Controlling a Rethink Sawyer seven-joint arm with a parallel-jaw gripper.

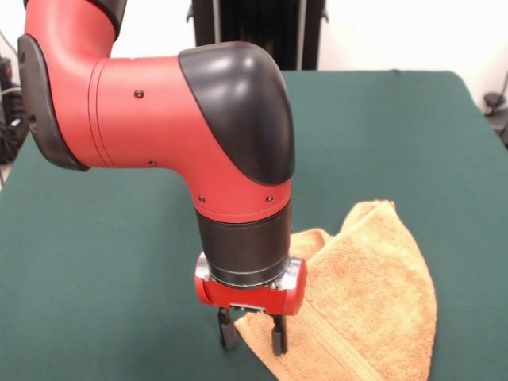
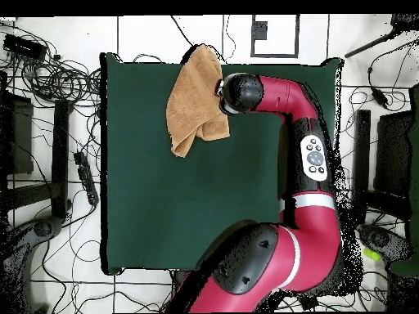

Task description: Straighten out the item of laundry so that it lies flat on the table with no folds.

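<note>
Nearest in the front view, the pincer (image 1: 253, 335) stands low over the table (image 1: 103, 262), just at the near left edge of the towel (image 1: 373, 294). Its two dark fingers (image 1: 228, 329) point straight down and stand apart, with a strip of towel edge lying between them; one finger is on the bare green cloth, the other over the terry. The jaws are not closed on anything that can be seen. Judgement: the placement suits a pinch on that edge, so that the cloth can be drawn out sideways.

The towel lies at the near right part of the table, well inside its right border but running out of view at the near edge. It is not flat. A woven band runs along its near left side, and the far portion is doubled over, one layer lying on another and narrowing to a point. The overhead view confirms an uneven, folded outline (image 2: 195, 102) close to one table edge.

Behind the pincer rises the red and black arm (image 1: 167, 111), hiding the table's middle. The task is judged incomplete: the fold remains to be opened.
</note>
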